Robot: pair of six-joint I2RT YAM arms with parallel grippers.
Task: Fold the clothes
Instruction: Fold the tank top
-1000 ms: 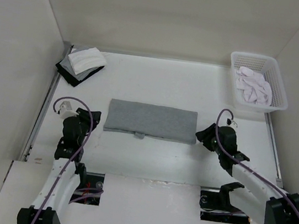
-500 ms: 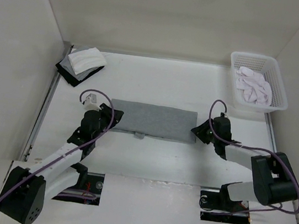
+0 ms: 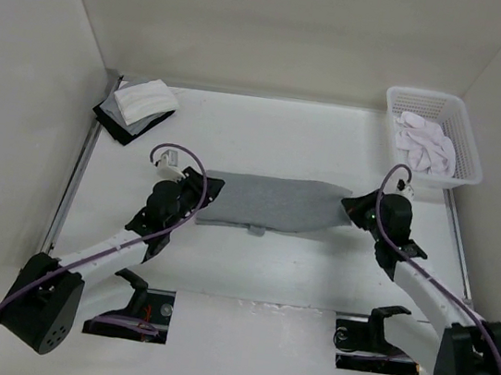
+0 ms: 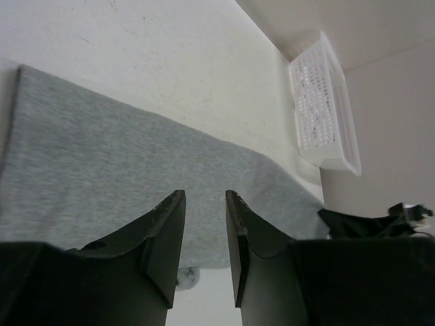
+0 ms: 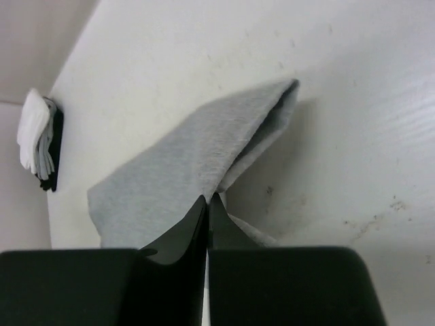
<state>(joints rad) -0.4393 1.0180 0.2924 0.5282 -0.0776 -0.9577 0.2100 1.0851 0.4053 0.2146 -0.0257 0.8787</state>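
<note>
The white table (image 3: 275,144) is walled on three sides. The grey garment (image 3: 271,204) lies at its centre, with bare room at 12 and 6 o'clock. The basket (image 3: 432,137) at 2 o'clock and the cloth stack (image 3: 138,106) at 10 o'clock are well apart from it. The right gripper (image 5: 207,198) pinches the garment's raised 3 o'clock edge. The left gripper (image 4: 204,197), fingers apart, hides the 9 o'clock edge.

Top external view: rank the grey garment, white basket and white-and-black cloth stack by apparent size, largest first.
Tied first: grey garment and white basket. They are too close to rank; the garment is longer, the basket deeper.
Last: white-and-black cloth stack, clearly smallest.
</note>
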